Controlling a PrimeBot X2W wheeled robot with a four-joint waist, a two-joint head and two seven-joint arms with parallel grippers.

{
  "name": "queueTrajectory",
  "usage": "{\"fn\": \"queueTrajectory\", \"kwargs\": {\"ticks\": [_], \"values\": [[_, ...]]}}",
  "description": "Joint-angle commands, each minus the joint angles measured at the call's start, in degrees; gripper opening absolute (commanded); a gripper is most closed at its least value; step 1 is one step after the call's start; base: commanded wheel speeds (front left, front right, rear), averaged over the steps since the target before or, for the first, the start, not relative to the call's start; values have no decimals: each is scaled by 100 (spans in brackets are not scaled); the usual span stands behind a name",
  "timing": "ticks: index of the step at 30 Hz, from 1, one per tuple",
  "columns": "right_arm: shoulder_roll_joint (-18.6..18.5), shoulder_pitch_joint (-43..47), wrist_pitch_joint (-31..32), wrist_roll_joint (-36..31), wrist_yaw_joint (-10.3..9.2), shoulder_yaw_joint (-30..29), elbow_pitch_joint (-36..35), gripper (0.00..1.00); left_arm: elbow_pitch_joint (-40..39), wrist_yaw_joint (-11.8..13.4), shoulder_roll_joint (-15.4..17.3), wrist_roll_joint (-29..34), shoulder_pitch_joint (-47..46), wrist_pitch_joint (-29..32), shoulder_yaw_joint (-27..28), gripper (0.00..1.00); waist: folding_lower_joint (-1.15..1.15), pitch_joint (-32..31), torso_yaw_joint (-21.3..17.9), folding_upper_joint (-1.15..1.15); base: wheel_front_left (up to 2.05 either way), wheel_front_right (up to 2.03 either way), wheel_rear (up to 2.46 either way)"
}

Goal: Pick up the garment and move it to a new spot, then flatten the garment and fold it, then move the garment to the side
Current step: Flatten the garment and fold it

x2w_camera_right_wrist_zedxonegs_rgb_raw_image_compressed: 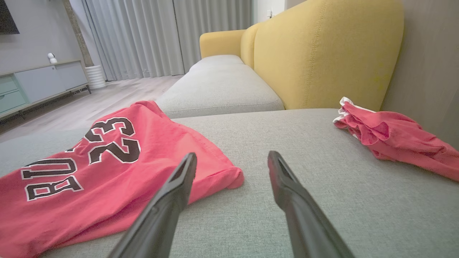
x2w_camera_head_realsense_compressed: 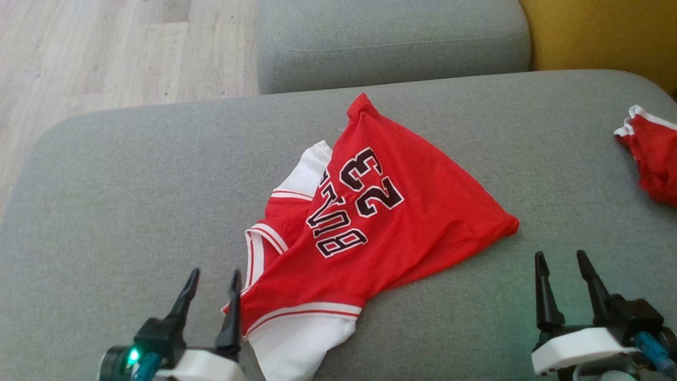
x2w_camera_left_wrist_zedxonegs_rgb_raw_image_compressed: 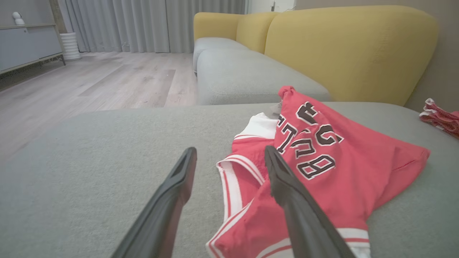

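Garment (x2w_camera_head_realsense_compressed: 396, 222) on cushion (x2w_camera_head_realsense_compressed: 132, 185); another garment (x2w_camera_head_realsense_compressed: 653, 159) rightward

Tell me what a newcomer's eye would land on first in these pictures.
The red jersey with a black 23 lies rumpled in the middle of the grey cushion. A second red garment sits bunched at the cushion's right edge, near the yellow backrest. The left gripper and the right gripper stand open at the near edge, the left one beside the jersey's white-trimmed corner.
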Motion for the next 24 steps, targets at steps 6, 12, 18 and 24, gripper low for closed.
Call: {"fn": "queueTrajectory", "kwargs": {"ticks": [6, 12, 18, 24], "values": [[-43, -179, -62, -74, -4, 241, -30, 100, 90, -238, -59, 168, -33, -46, 658, 100, 0, -50, 111, 0, 0, 0, 0], [-43, -237, -62, -80, -4, 280, 42, 100, 155, -385, -145, 259, 30, -46, 878, 100, 0, -63, 189, 0, 0, 0, 0], [-43, -262, -62, -45, -4, 383, 111, 100, 231, -523, -272, 348, 50, -46, 1051, 100, 0, -61, 256, 0, 0, 0, 0], [-43, -264, -62, -23, -4, 422, 116, 100, 257, -624, -375, 426, 66, -46, 1158, 100, 0, -48, 261, 0, 0, 0, 0]]}}
